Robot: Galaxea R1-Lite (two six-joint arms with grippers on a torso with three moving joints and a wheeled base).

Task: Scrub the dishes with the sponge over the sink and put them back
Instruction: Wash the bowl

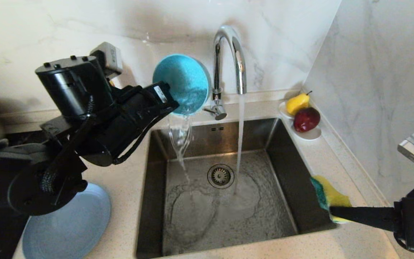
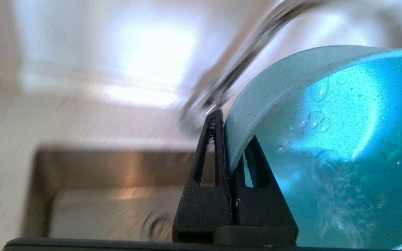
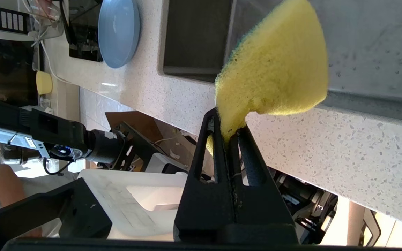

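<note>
Water pours out of the tipped teal bowl (image 1: 182,83) into the sink (image 1: 286,169), near the back left corner. The left gripper (image 1: 171,105) has its fingers pinching the bowl's rim; the arm hides part of the grey-blue plate (image 1: 74,230) on the table (image 1: 128,187). The tap (image 1: 228,61) runs just beside the bowl, stream landing next to the drain (image 1: 220,176). The right gripper (image 1: 331,211) pinches the sponge (image 1: 331,196) at the sink's right edge, arm cut off by the frame. Middle of the sink is open.
</note>
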